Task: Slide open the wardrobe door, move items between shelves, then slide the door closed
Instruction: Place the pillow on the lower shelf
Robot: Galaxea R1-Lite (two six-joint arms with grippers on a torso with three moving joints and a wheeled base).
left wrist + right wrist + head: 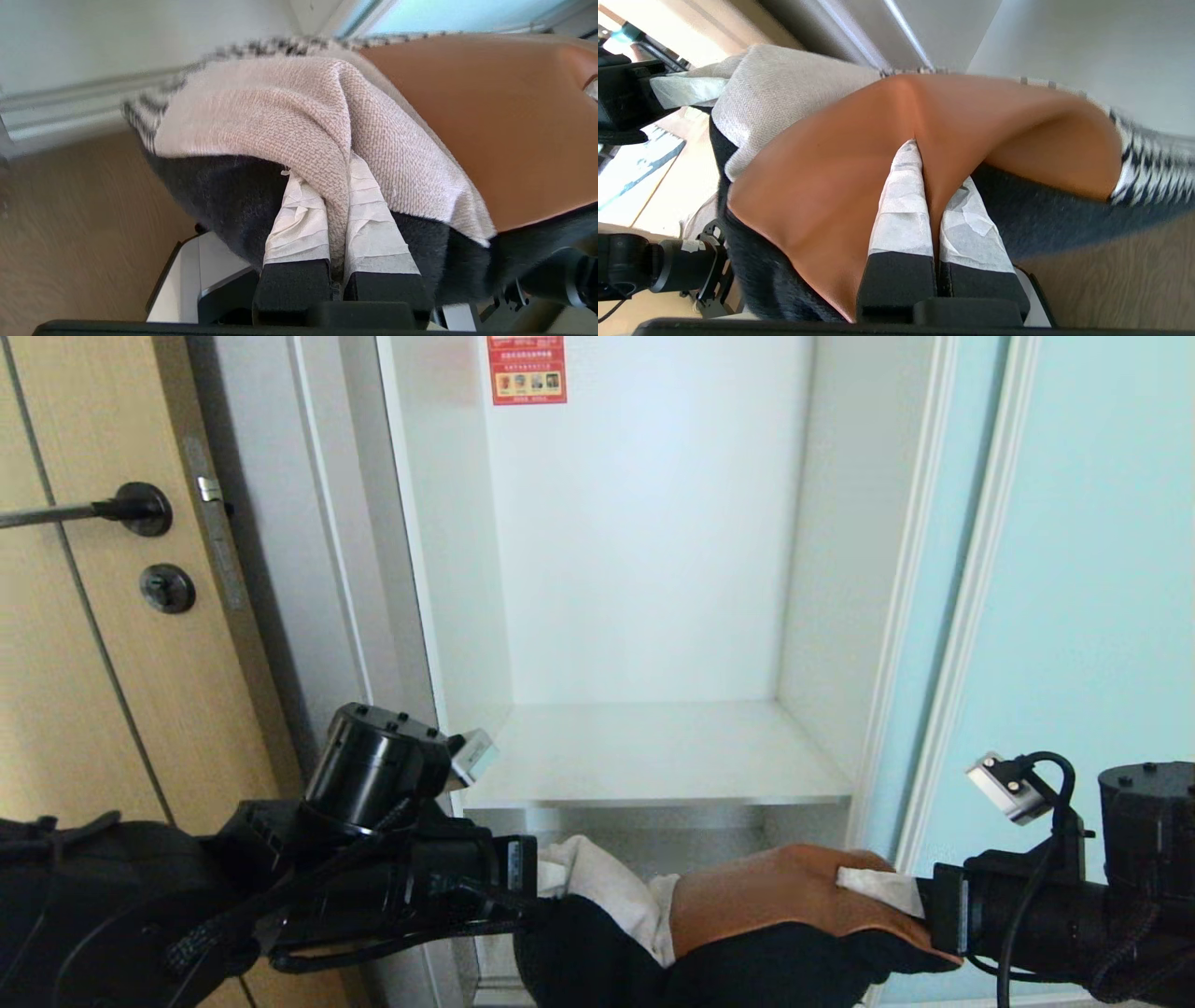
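Both pincers (334, 219) (931, 205) pinch the clothing bundle (747, 915).

At the far left we see a light wooden door (65, 644) with a black lever handle (121, 508), a round black lock below it (167, 588) and a silver latch plate on its edge (213, 523). We also note a red printed sticker (527, 369) high on the white back wall (644, 541).

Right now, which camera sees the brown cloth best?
The right wrist view: the brown cloth fills it, pinched by the right gripper. The left wrist view shows one side, and the head view only its top, beside the right gripper.
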